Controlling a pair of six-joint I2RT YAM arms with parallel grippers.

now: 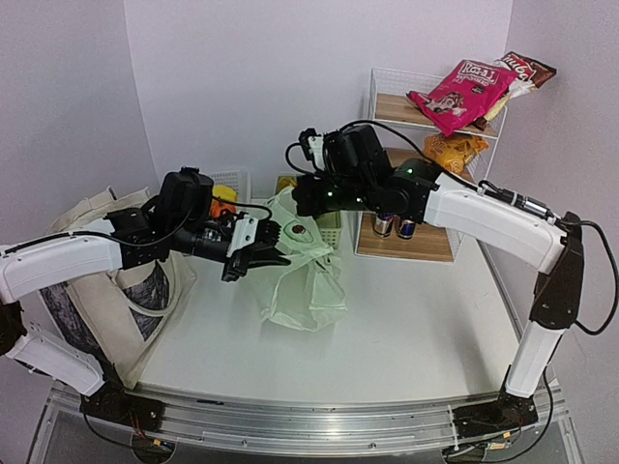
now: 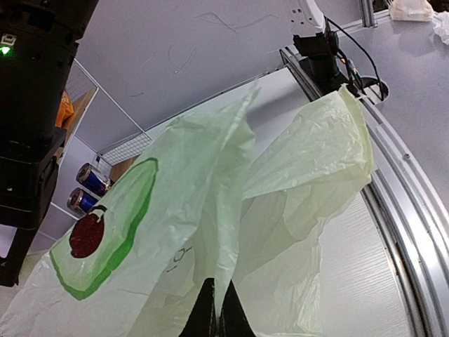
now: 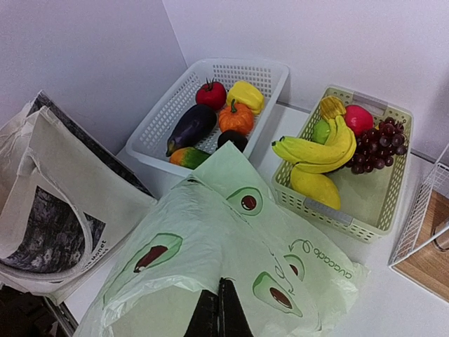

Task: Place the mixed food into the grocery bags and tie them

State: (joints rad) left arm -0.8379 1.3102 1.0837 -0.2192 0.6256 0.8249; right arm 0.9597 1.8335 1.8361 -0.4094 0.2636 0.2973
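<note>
Avocado-print bag (image 1: 302, 275) mid-tabletop (image 1: 406, 329), upper edges lifted. Left claw (image 1: 266, 253) pinched tight on bag's left edge. Right claw (image 1: 302, 201) pinched tight on bag's rear top edge. Canvas tote (image 1: 97, 280) slumped at left side. Bananas (image 3: 316, 149), grapes (image 3: 379, 144) in green basket (image 3: 365, 228) behind bag. Snack packets (image 1: 459, 92) on wire shelf (image 1: 372, 97).

Thin crinkly plastic bag (image 1: 300, 282), matt cloth tote (image 1: 160, 321)
</note>
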